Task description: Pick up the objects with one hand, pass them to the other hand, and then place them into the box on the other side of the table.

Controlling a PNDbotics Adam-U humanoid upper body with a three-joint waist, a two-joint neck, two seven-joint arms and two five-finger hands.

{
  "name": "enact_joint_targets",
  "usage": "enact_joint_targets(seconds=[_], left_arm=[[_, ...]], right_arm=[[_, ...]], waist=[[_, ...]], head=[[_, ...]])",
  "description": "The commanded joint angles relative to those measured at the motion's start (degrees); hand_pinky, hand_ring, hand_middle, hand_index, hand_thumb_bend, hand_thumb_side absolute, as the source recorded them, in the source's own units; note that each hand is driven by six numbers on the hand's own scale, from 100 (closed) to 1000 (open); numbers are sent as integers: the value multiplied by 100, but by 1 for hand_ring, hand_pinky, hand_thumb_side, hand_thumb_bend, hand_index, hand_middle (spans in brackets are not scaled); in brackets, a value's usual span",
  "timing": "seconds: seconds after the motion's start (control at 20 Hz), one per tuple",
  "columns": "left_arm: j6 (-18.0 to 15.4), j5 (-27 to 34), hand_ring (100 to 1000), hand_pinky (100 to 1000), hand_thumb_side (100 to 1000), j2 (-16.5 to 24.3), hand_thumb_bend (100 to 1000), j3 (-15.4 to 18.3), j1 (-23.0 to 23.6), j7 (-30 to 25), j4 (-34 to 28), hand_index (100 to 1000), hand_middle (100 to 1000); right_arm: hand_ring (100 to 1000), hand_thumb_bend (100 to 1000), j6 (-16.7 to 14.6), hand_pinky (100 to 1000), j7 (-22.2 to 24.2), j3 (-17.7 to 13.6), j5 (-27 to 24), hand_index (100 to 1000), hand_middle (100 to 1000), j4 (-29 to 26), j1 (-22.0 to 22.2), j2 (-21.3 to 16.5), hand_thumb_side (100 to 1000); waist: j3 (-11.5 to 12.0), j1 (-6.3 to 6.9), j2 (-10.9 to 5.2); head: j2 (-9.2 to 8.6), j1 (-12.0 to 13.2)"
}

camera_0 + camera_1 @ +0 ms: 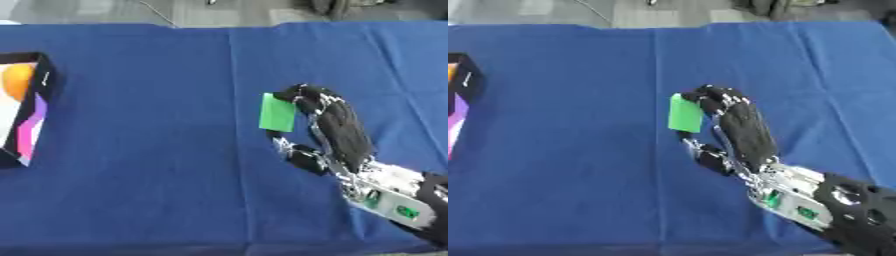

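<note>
Left eye: my right hand (337, 127) w/ fingers curled round green block (277, 113), mid counter (149, 165); box (24, 107) far left edge. Right eye: same grip, left hand not visible. Pick step; next, I reckon, handover to left.

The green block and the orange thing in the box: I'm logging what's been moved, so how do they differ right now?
The green block is flat-sided and pinched in the right hand at mid-table; the orange thing is rounded and lies in the box at the table's left edge. The block shows whole; the orange thing is cut off. Both are single-coloured.
</note>
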Motion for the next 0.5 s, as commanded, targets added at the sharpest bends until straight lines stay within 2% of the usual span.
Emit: enact_joint_targets(seconds=[0.05, 0.3, 0.5], left_arm=[[150, -260, 1000, 965, 683, -85, 100, -202, -264, -231, -30, 844, 718], [333, -643, 1000, 956, 699, -403, 100, -540, -544, -495, -30, 844, 723], [433, -827, 1000, 954, 706, -633, 100, -692, -694, -588, -30, 850, 730]], right_arm=[[593, 145, 816, 603, -734, 41, 282, 601, 611, -54, -98, -118, 100], [590, 128, 969, 587, -734, 133, 534, 604, 612, -54, -202, -49, 100], [594, 100, 910, 591, -734, 136, 512, 610, 618, -54, -292, -66, 100]], waist=[[30, 24, -126], [91, 41, -152], [159, 54, -169]], head=[[22, -57], [17, -156], [36, -228]])
